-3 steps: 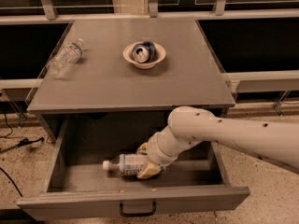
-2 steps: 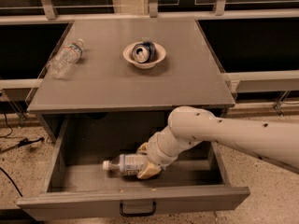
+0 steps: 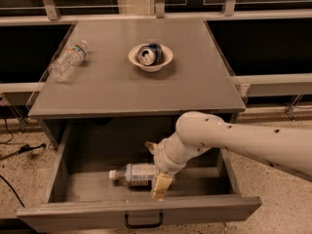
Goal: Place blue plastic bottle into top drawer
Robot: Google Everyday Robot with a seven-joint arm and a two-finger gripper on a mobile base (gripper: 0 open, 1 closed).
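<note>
The top drawer (image 3: 141, 212) is standing pulled fully out beneath the grey cabinet top (image 3: 136, 94). Its front panel is facing the camera, with the black handle (image 3: 143, 222) at its centre.

The blue plastic bottle (image 3: 134, 173) is lying on its side on the drawer floor. It is sitting roughly mid-width and nearer the front panel than the back. Its white cap is pointing toward the left wall, and bare grey floor is showing between cap and wall. A narrow strip of floor is also showing between the bottle and the front panel.

The gripper (image 3: 154, 171) is reaching down inside the drawer from the right, at the bottle's base end. Its two fingers are standing spread wider than the bottle. One pale finger (image 3: 161, 185) is hanging on the near side and the other tip is showing on the far side. Whether either one is touching the bottle cannot be told.

The white arm (image 3: 243, 143) is crossing over the drawer's right wall, just under the front edge of the cabinet top.

On the top, a smaller clear bottle (image 3: 68, 61) is lying close to the left edge. A white bowl (image 3: 151, 58) holding a can (image 3: 148, 54) is sitting near the centre, toward the back. The two are well apart from each other.
</note>
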